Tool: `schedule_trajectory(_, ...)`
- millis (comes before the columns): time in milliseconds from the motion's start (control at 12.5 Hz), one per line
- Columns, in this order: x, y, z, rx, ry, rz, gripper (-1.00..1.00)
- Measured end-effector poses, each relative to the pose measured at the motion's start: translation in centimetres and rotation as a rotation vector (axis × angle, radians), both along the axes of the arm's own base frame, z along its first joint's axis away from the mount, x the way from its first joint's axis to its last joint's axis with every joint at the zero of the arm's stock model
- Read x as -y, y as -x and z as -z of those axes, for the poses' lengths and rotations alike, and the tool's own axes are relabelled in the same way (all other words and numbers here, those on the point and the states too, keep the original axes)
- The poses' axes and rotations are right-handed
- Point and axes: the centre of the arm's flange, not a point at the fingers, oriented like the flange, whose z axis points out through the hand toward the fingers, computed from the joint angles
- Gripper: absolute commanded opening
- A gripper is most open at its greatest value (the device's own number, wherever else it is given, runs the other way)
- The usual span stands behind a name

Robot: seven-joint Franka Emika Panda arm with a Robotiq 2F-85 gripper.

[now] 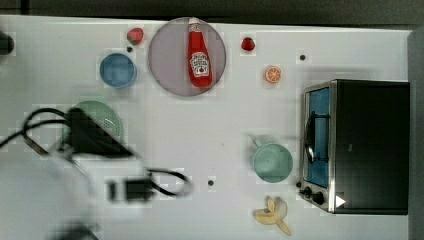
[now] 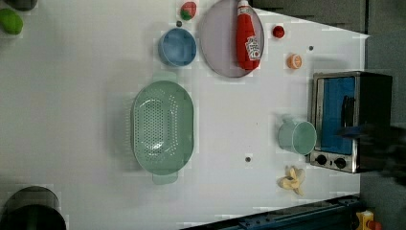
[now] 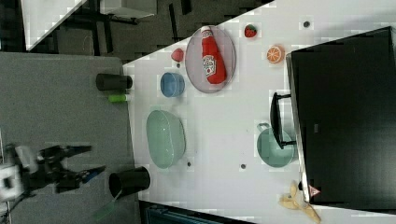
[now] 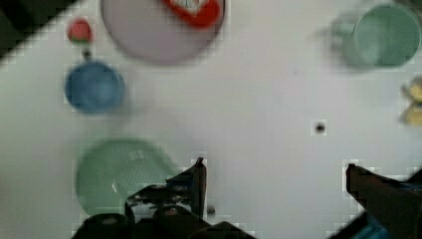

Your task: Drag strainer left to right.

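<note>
pale green strainer (image 4: 117, 174) lies beside the empty, wide-open tool (image 4: 273, 172).

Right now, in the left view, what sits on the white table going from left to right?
Strainer → blue bowl → plate with the ketchup bottle on it → orange slice, mug → toaster oven.
</note>
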Motion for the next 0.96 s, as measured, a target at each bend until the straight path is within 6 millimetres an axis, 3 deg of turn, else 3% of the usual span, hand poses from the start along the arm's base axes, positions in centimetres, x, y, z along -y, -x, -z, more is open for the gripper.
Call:
schedule_trajectory(240,-9.9,-0.5,12.1,-0.17,-0.002,0.032,1.0)
schedule_trajectory(320,-12.3,-0.1,15.4,-0.193,-0.015,0.07,1.0)
schedule_trajectory(480,-14.8,1.0,20.7,-0.232,-0.014,0.204,1.0)
schedule_trajectory(640,-16.2,1.1,23.9,-0.224,-0.038,0.363,1.0)
schedule_trajectory(960,-17.6,-0.5,27.1,-0.171,-0.067,0.601,1.0)
